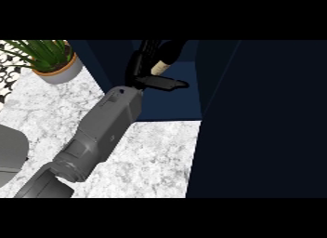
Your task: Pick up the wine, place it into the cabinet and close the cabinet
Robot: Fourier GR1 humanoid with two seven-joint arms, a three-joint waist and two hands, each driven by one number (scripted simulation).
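My left hand reaches into the open cabinet, its fingers open beside the wine bottle. The bottle is dark with a pale tan label and tilts up and to the right, its body fading into the cabinet's dark interior. The grey forearm runs from the lower left up to the cabinet's opening. The thumb sticks out to the right below the bottle's label. Much of the bottle is hidden by the hand and the shadow. My right hand does not show.
The open cabinet door fills the right side as a tall dark panel. A potted green plant stands at the back left on the marble counter. A rounded grey shape sits at the left edge.
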